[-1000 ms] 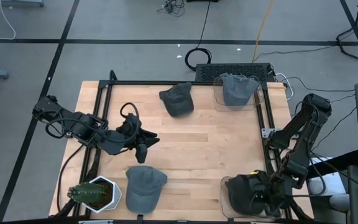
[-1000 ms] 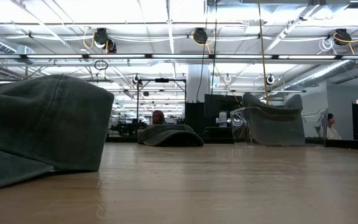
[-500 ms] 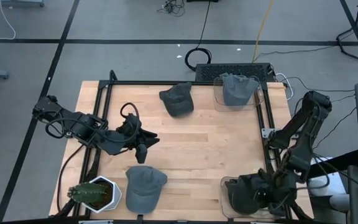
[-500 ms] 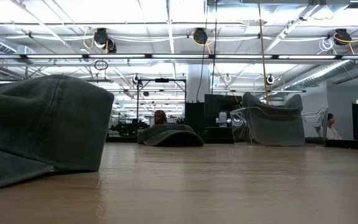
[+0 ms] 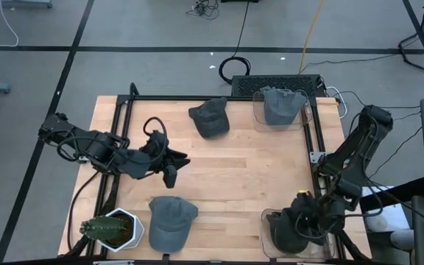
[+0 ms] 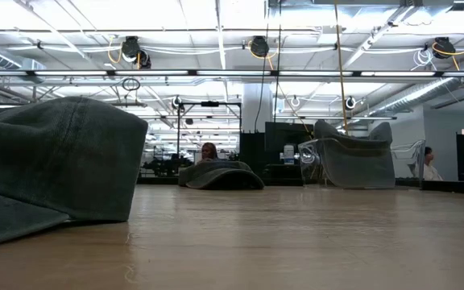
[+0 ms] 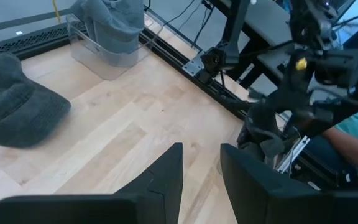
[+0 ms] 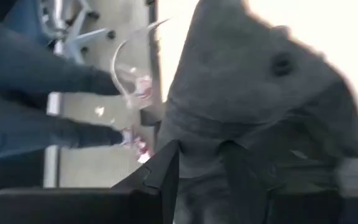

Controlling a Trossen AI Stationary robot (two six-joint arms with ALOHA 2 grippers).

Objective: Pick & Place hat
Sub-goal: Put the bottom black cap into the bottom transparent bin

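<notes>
Your right gripper (image 5: 309,221) has just parted its fingers over the dark hat (image 5: 293,230), which lies directly beneath it in the clear bin (image 5: 266,234). This placement doesn't look done yet. Your left gripper (image 5: 169,174) waits, fingers slightly apart, holding nothing.

I see a light, pale-grained wooden table (image 5: 227,177) edged by a black frame (image 5: 197,99). Four caps: one dark grey (image 5: 210,118), two mid grey (image 5: 171,221) (image 5: 280,104), one near-black (image 5: 294,228). The bins (image 5: 260,118) are clear plastic. The plant (image 5: 101,227) is green in a white pot (image 5: 132,221). Both arms are black.
</notes>
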